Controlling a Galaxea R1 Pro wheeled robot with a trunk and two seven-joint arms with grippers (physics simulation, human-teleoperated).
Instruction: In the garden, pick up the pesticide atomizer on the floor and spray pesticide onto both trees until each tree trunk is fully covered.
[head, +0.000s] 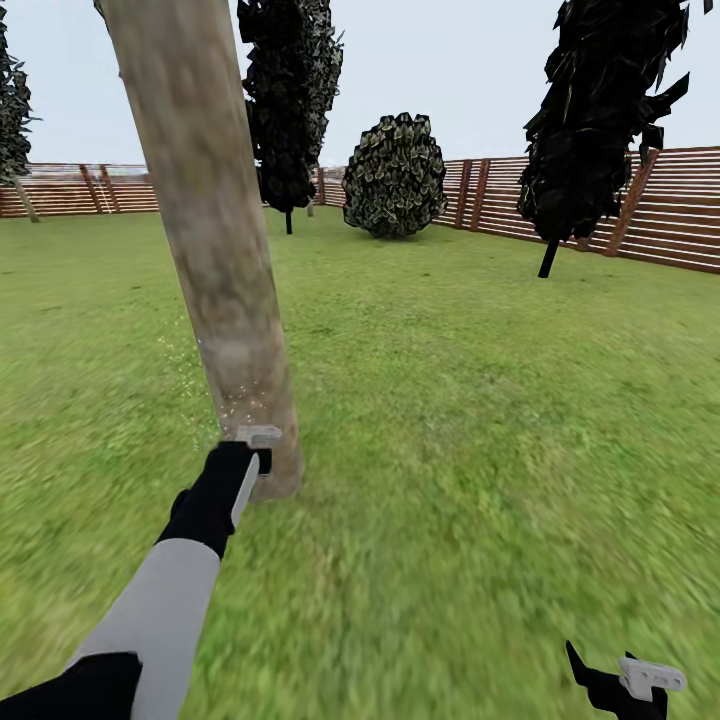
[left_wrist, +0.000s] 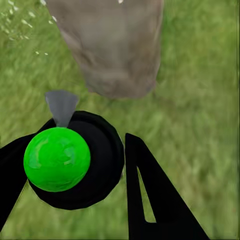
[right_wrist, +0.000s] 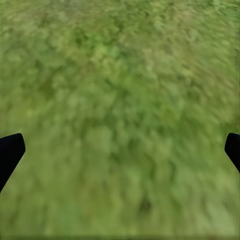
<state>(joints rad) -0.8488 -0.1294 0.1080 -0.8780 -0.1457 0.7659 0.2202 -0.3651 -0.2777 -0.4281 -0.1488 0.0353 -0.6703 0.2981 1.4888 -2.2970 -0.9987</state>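
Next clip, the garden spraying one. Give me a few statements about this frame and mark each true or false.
1. The left claw holds the atomizer, which has a green top. True.
2. The right claw grips a second bottle. False: its fingers are spread over bare grass.
3. The atomizer's nozzle points toward the near tree trunk. True.
4. The trunk stands on a grey stepping stone. False: it rises from grass.
5. A slatted wooden fence borders the lawn. True.

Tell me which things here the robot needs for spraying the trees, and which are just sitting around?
Needed:
- atomizer, held in the left gripper
- near tree trunk
- pesticide specks
- dark tree by the fence

Just around:
- round bush
- wooden fence
- right gripper, open, over grass
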